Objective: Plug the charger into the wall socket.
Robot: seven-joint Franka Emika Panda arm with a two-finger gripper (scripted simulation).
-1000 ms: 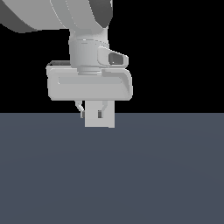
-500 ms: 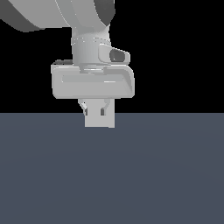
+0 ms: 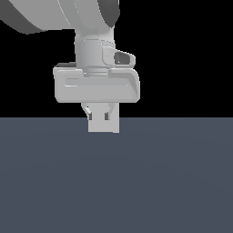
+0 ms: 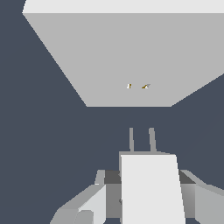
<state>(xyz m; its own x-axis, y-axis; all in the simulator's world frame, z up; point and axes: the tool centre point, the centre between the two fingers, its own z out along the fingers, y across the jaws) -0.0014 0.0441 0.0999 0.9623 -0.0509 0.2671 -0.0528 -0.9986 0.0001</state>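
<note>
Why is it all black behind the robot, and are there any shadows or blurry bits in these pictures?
Exterior view: flat black fills everything above the dark grey-blue floor; edges are sharp, no cast shadows. The grey gripper is only softly shaded. Wrist view: the small white box-like charger and the flat white-grey square wall socket look crisp and evenly lit, no glare; the socket appears stretched by the close angle.

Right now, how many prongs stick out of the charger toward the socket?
2. Both prongs stand side by side on the front of the charger, pointing toward the two holes in the wall socket, not yet touching it.
</note>
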